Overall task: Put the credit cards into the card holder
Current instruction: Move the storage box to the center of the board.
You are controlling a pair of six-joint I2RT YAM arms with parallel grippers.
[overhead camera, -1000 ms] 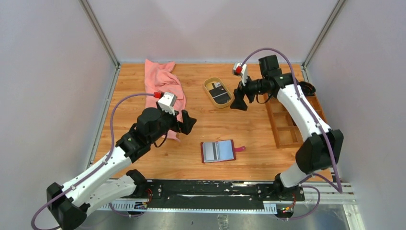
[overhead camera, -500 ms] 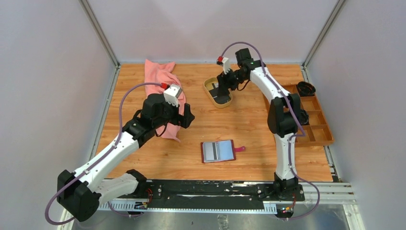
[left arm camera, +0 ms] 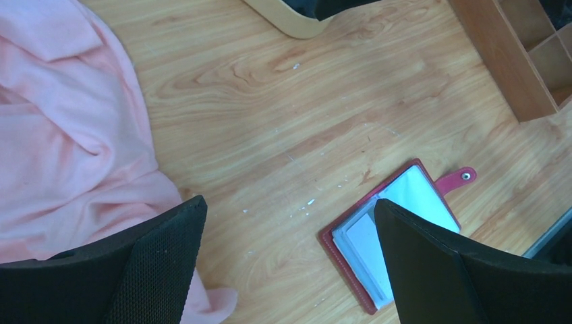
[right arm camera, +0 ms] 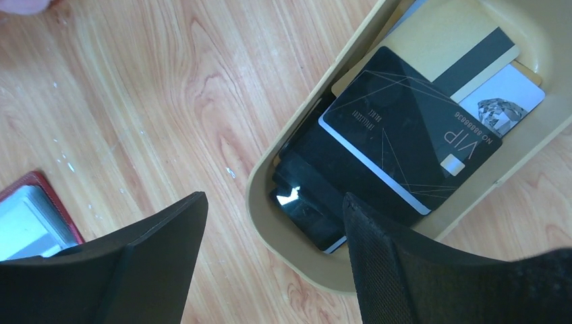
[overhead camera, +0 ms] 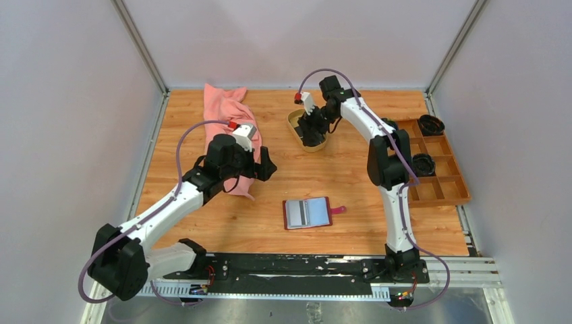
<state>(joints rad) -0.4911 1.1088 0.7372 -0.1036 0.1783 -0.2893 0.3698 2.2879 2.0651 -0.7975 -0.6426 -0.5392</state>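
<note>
From where I stand, the credit cards [right arm camera: 411,142] are all lying in the oval tan dish [right arm camera: 317,266], which sits at about 12 o'clock from the middle of the table [overhead camera: 337,175]. A black one marked VIP lies on top, overlapping a gold card with a dark stripe, a white one with a grey mark and another dark card beneath it.

The right gripper [right arm camera: 273,202] hangs over the dish's end with its fingers [right arm camera: 378,256] spread wide, one on each side of the rim. Nothing is pinched between them. Whether they touch the dish I cannot tell.

The card holder [overhead camera: 308,212] is well apart from the dish, at 6 o'clock near the table's front edge. It lies flat and open with its pale sleeves facing up and its dark red strap with the little snap pointing to 3 o'clock.

The left gripper [left arm camera: 290,206] hovers over bare wood, its jaws wider apart than the right one's and gripping nothing. The holder is at roughly 4 o'clock from it. A crumpled pink cloth [overhead camera: 229,115] lies just beside it and runs up towards 10 o'clock.

At 3 o'clock a brown wooden compartment tray [overhead camera: 438,200] rests against the table's right side with two round black items [overhead camera: 429,125] in its cells.
</note>
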